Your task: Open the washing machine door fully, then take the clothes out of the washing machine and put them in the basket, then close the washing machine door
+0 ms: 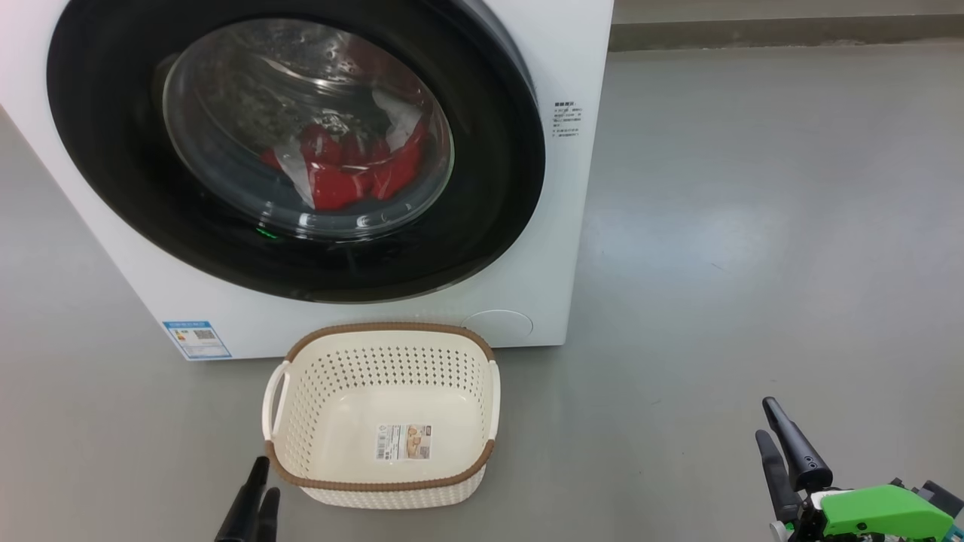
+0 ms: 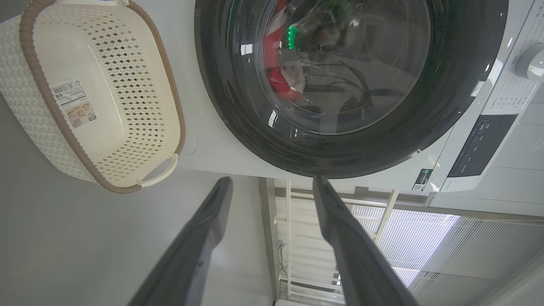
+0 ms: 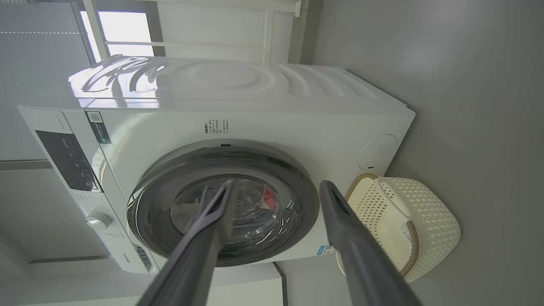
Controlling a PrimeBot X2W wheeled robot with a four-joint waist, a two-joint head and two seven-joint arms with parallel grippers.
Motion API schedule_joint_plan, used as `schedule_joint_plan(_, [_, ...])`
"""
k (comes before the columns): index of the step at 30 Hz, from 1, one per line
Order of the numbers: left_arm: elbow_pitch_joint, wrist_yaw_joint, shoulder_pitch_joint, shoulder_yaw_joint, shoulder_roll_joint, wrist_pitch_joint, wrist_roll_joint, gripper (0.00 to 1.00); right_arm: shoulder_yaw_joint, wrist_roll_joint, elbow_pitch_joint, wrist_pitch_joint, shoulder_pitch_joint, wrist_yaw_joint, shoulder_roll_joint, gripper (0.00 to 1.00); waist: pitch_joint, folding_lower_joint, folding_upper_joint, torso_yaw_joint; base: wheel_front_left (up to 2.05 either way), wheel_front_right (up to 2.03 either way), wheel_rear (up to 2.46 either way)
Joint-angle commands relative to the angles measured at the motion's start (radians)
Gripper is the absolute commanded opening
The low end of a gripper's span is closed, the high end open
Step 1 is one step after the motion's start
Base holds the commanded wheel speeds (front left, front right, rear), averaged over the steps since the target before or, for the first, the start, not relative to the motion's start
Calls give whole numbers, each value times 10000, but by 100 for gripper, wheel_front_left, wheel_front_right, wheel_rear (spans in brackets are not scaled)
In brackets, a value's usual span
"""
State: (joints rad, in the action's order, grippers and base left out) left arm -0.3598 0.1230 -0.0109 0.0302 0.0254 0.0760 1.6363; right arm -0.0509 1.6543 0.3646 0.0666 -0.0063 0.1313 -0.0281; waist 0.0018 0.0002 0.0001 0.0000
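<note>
Red fabric, that's the clothes (image 1: pixel 339 177), bunched low in the drum with a patch of white showing, seen through the clear bowl window of the washing machine door (image 1: pixel 113 150). The door, with its wide glossy black rim, sits flush against the front of the washing machine (image 1: pixel 572 226), so it is shut. Down at the machine's base on its left corner there's a small blue label (image 1: pixel 196 339). Right in front of the machine, below the door, the basket (image 1: pixel 384 329) stands upright on the grey floor (image 1: pixel 753 226), its brown rim up and a paper label (image 1: pixel 404 441) lying flat on its cream bottom. Out from the machine again, past the basket's front left corner, the left end effector (image 2: pixel 272 182) hangs with its two dark fingers spread apart, released, gripping nothing. Off to the machine's right and well out in front of it, the right end effector (image 1: pixel 766 418) is over bare floor, fingers likewise parted and holding nothing, well apart from the basket.
</note>
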Motion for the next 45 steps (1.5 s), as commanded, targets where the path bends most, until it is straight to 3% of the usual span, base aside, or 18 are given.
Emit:
schedule_joint_plan(1, [185,10,-533,-35,135,-105,-94,100,74,-165,-190,-121,-522,-1,-130,100,12,0,-1,0,0,0,0])
schedule_joint_plan(12, [73,16,-892,-309,250,-452,-818,100,321,-912,5,-416,-882,-1,-147,100,16,-1,-1,-10,0,0,0])
schedule_joint_plan(45, [131,-259,-1816,-477,172,-1410,-5707,100,926,-5682,137,-1355,-1929,-2,-161,100,52,-2,-1,-106,0,0,0])
